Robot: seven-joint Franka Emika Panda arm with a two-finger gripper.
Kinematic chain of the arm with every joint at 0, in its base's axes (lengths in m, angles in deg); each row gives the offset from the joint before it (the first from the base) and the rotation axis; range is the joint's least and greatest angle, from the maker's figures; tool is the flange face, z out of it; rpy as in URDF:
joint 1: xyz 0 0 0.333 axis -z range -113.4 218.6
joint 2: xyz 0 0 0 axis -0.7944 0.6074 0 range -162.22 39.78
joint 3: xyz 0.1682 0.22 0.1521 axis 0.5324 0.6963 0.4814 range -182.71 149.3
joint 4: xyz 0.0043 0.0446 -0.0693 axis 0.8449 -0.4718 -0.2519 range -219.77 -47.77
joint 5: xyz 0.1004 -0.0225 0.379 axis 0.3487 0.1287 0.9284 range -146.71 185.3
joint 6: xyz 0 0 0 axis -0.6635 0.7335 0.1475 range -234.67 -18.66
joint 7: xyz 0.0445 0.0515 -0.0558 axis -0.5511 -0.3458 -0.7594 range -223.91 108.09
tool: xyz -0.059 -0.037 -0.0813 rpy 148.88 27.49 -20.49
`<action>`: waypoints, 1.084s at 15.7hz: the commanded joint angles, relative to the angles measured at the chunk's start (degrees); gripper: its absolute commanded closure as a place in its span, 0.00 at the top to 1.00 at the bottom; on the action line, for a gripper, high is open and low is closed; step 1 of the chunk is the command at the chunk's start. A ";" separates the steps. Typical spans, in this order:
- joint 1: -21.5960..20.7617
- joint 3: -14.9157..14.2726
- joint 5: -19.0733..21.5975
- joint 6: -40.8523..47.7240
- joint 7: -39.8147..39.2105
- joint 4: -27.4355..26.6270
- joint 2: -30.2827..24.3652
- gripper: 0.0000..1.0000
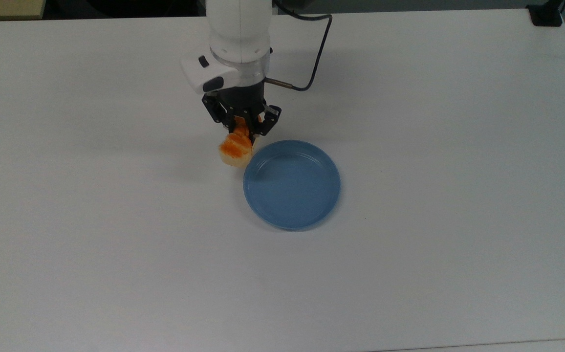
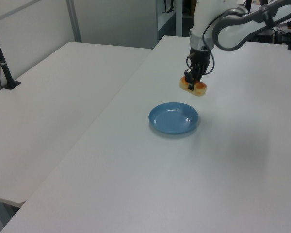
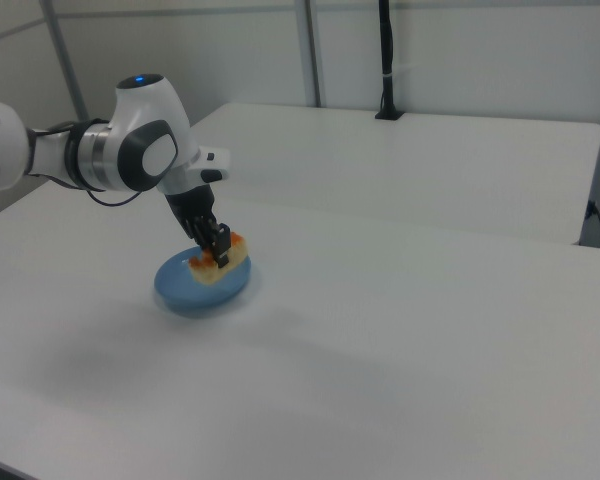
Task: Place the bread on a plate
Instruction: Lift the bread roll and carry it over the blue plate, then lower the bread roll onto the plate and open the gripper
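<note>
My gripper is shut on the bread, a small loaf with an orange-brown ridged top and cream sides. The loaf hangs in the air above the white table, beside the upper-left rim of the light-blue plate in the top view. In the left view the gripper holds the bread above and behind the plate. From the right view the bread overlaps the plate, with the gripper on it. The plate has nothing on it.
The plate lies on a wide white table. A black cable loops off the arm's wrist. A second white table stands at the left view's left, and a black post rises at the back in the right view.
</note>
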 commanded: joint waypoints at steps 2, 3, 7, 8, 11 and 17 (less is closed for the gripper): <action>-3.37 -0.41 -0.14 1.53 3.17 8.20 7.76 0.37; -3.73 -0.41 -0.14 1.44 3.35 8.21 8.03 0.37; -6.45 -0.32 -0.23 1.35 6.06 8.91 10.13 0.37; -7.15 -0.41 -0.32 1.35 6.94 9.87 11.19 0.37; -7.51 -0.41 -0.67 1.27 8.18 10.67 13.04 0.37; -7.60 -0.32 -0.93 1.00 11.60 10.67 13.57 0.85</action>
